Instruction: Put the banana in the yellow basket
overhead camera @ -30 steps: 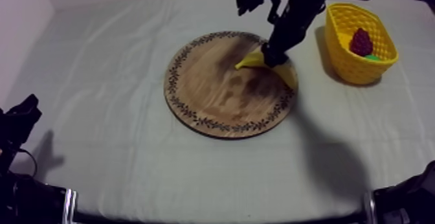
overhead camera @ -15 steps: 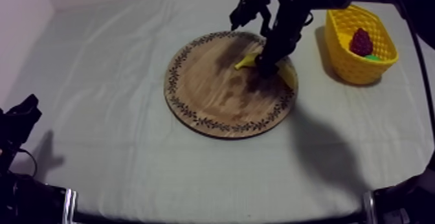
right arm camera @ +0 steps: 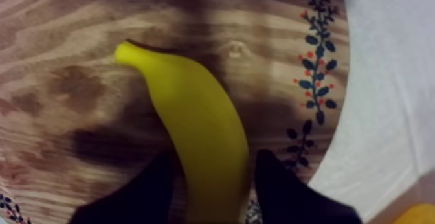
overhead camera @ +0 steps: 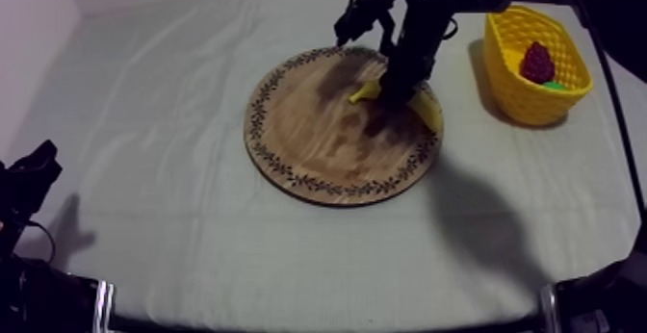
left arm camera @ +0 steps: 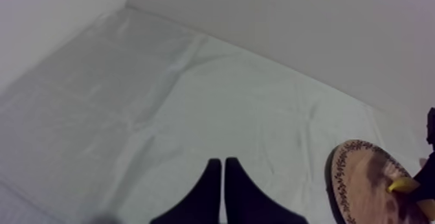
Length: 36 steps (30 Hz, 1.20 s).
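Note:
The banana (overhead camera: 426,112) lies on the right part of the round wooden board (overhead camera: 318,154), its stem end pointing left. My right gripper (overhead camera: 393,89) reaches down onto it from the upper right. In the right wrist view the banana (right arm camera: 200,116) runs between the two black fingers (right arm camera: 155,184), which stand open astride it, close to its sides, over the board (right arm camera: 78,45). The yellow basket (overhead camera: 520,106) stands to the right of the board. My left gripper (left arm camera: 219,164) is shut on nothing, low at the left (overhead camera: 37,168).
Inside the basket lie a small red fruit (overhead camera: 537,63) and something green (overhead camera: 555,85). The left wrist view looks over bare cloth to the board's edge (left arm camera: 356,175) and the banana's tip (left arm camera: 402,184). A wall bounds the table's far side.
My right arm has swung a little left and lower over the banana. The banana still lies on the board; the left arm has not moved.

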Available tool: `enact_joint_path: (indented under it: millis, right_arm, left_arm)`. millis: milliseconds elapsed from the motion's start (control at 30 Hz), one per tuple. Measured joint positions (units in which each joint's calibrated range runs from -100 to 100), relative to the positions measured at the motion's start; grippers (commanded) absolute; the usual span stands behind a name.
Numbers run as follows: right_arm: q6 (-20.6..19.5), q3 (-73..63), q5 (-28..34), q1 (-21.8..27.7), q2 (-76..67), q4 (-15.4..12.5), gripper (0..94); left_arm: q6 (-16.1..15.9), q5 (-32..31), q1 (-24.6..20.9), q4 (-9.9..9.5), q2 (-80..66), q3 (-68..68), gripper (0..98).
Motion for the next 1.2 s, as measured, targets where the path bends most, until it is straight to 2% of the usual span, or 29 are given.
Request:
enact_joint_path:
  millis: [167,433,767,933,1200]
  right_arm:
    - [0.5,-0.4,0.2,0.3,0.5,-0.5,25.7]
    - [0.0,-0.6,0.5,0.4,0.2,-0.2,23.0]
    - [2.9,4.0,5.9,2.3,-11.3,-2.4,22.5]
    - [5.1,8.6,9.2,5.3,-20.3,-2.6,23.2]
    - [9.8,11.9,13.0,13.5,-32.9,-3.0,23.7]
  left_arm:
    - [0.0,0.0,0.0,0.0,0.0,0.0,0.1]
    - [0.0,0.0,0.0,0.0,0.0,0.0,0.1]
    - [0.0,0.0,0.0,0.0,0.0,0.0,0.1]
    - [0.0,0.0,0.0,0.0,0.0,0.0,0.1]
    - [0.0,0.0,0.0,0.0,0.0,0.0,0.1]
